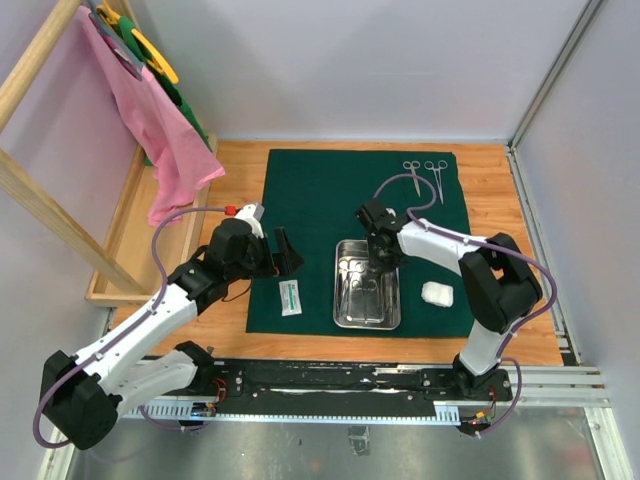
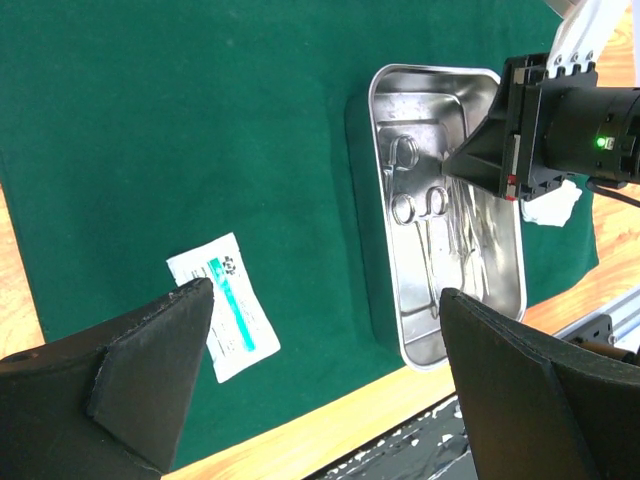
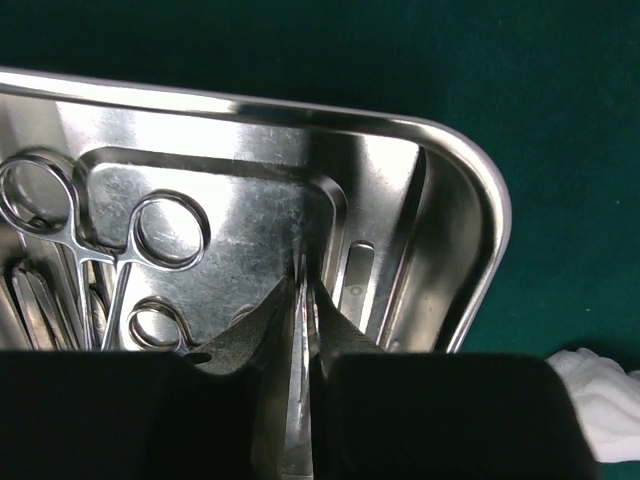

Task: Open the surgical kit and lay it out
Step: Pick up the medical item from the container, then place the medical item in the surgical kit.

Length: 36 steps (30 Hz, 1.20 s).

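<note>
Right gripper (image 1: 378, 262) in the steel tray (image 1: 345, 300), pinching a slim steel instrument (image 3: 301, 400); left gripper (image 1: 285, 255) spread wide with nothing in it.

The green cloth (image 1: 310, 200) lies flat on the wooden table (image 1: 456, 326). On it sit the tray at the near middle, the white packet (image 1: 291, 297) to its left, the gauze wad (image 1: 437, 293) to its right and two clamps (image 1: 425, 178) at the far edge. The lift is probably best made straight up and slowly, so the thin piece neither twists in the pinch nor drags the ringed clamps (image 3: 110, 250) beside it, and the piece then set down on bare cloth near the far pair. Only the right wrist view shows the fingertips nearly meeting on the steel, close to the tray's corner. From above, the arm hides that contact. The left wrist view shows its own fingers (image 2: 150, 370) far apart above the packet (image 2: 222, 305), and the tray's remaining tools lengthwise.
</note>
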### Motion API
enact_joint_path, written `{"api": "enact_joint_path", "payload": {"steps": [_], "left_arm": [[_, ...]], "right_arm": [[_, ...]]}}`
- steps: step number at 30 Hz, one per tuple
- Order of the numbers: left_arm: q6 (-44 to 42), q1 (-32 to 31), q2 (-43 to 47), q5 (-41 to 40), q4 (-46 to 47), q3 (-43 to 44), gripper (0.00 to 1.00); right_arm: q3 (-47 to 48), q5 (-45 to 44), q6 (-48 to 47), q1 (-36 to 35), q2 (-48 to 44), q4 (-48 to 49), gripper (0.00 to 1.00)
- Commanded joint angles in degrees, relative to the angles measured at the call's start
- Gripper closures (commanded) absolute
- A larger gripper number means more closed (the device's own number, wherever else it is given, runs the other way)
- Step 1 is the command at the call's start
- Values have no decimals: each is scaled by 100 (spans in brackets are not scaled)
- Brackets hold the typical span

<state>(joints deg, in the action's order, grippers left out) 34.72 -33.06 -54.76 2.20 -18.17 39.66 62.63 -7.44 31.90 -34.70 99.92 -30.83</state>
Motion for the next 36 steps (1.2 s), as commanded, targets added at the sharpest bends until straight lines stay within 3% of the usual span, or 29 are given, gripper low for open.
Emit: {"api": "enact_joint_path", "payload": {"steps": [1,4,13,21,27,36], "left_arm": [[-88,54,-21,-62,-11,87,1],[-88,54,-49,-65,-2,86,1],[-88,53,-104,-150,-38,128,1],[-54,54,-184,-193,-3,97,1],[-54,54,-264,-175,-43,103,1],[-101,54,-467,-198,-119,247,1]], "right_arm": [[7,36,-38,70,194,35,93],[50,-24,-82,75,91,-30,99],[864,20,-591,331,-432,-602,99],[2053,858,-1811,1654,-614,-1234,99],[2732,720,-2572,2594,-29,-1353,99],[3553,1042,-3218,3298,1306,-1724,99]]}}
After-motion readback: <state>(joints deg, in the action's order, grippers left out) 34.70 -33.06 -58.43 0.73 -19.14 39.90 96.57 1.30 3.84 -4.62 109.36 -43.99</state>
